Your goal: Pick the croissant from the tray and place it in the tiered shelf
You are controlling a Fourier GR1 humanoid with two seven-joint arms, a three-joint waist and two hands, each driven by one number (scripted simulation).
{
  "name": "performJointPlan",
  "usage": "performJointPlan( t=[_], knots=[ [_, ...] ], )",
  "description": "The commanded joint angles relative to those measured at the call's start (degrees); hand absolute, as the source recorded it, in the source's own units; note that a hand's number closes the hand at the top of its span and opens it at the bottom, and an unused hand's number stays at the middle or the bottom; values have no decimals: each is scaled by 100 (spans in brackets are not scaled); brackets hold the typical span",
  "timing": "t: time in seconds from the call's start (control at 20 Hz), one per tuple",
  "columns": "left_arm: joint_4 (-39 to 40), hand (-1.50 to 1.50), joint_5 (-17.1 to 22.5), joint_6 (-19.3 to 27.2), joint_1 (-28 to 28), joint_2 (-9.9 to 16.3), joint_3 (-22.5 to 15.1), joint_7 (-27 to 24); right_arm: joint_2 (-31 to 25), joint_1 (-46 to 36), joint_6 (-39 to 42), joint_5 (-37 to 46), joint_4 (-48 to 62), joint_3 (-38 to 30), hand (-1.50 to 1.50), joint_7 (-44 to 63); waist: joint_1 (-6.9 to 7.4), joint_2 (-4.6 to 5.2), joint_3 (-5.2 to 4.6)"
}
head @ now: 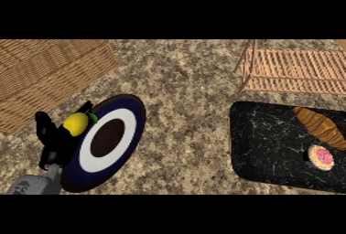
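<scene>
A brown croissant [322, 126] lies at the right end of the black marbled tray [270, 146]. The copper-coloured slatted tiered shelf [294, 68] stands behind the tray at the upper right. My left hand [55, 141] shows at the lower left beside a dark plate, fingers up and relaxed, far from the croissant. A yellow lemon sits in front of its fingers. No right hand appears in the head view.
A pink-frosted donut [321, 157] lies on the tray just below the croissant. A dark blue plate [108, 141] with a white ring sits at the left, with a lemon [76, 123] at its edge. A wicker basket [47, 73] fills the upper left.
</scene>
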Motion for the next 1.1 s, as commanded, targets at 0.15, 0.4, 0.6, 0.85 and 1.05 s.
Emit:
performJointPlan(
  t=[0.15,0.4,0.6,0.85,1.05],
  knots=[
    [255,0,23,4,27,-80,4,234,-495,-503,1098,727,-94,610,-150,-778,-13,-24,-55],
    [315,0,-110,-30,82,-84,116,75,-180,-1132,578,1350,183,977,-150,-340,-60,-47,-67],
    [439,0,-88,-192,124,-182,272,9,449,-1371,78,1384,-160,975,-150,570,-224,-98,-77],
    [542,0,-321,-127,235,-408,225,-189,633,-1339,-251,1989,-246,1183,-150,787,-257,-101,-77],
    [911,0,-269,-344,40,-355,411,-181,760,-1470,-141,2181,-519,1302,-150,1332,-298,-98,-82]
  ],
)
